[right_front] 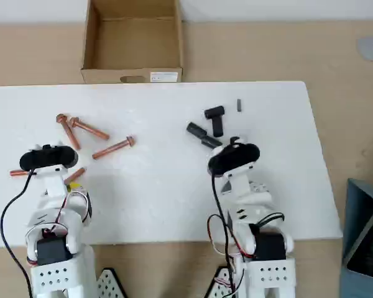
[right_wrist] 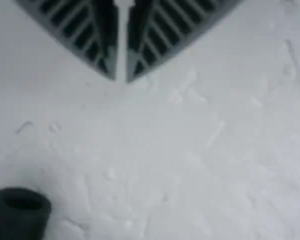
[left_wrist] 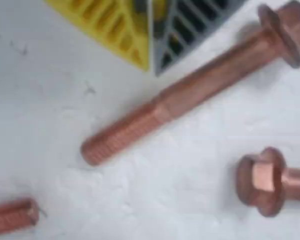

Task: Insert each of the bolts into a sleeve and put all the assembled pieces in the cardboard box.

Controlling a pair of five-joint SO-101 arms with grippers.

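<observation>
Bolts [right_front: 114, 148], five copper ones by my count in the high view, are lying loose on the left half of the white board [right_front: 155, 205] covering the desk [right_front: 348, 105]. Two of them are poking out from either side of the left arm [right_front: 48, 158]. The left jaws are pressing together on nothing, and their tips are sitting just beside the shank of the nearest bolt [left_wrist: 190, 95]. Its long axis is running slantwise past those tips, so I judge the jaws will need spreading before they can straddle it.

Black sleeves [right_front: 214, 113] are clustering just ahead of the right arm [right_front: 234, 155]. I am counting four there, with a fifth small dark piece [right_front: 239, 105] lying apart, farther off. The right jaws are showing only a hairline slit and gripping nothing, while one sleeve [right_wrist: 20, 210] is resting near them with its open end facing the camera. The cardboard box [right_front: 132, 76] is sitting beyond the board's far edge, holding no assembled piece yet.
</observation>
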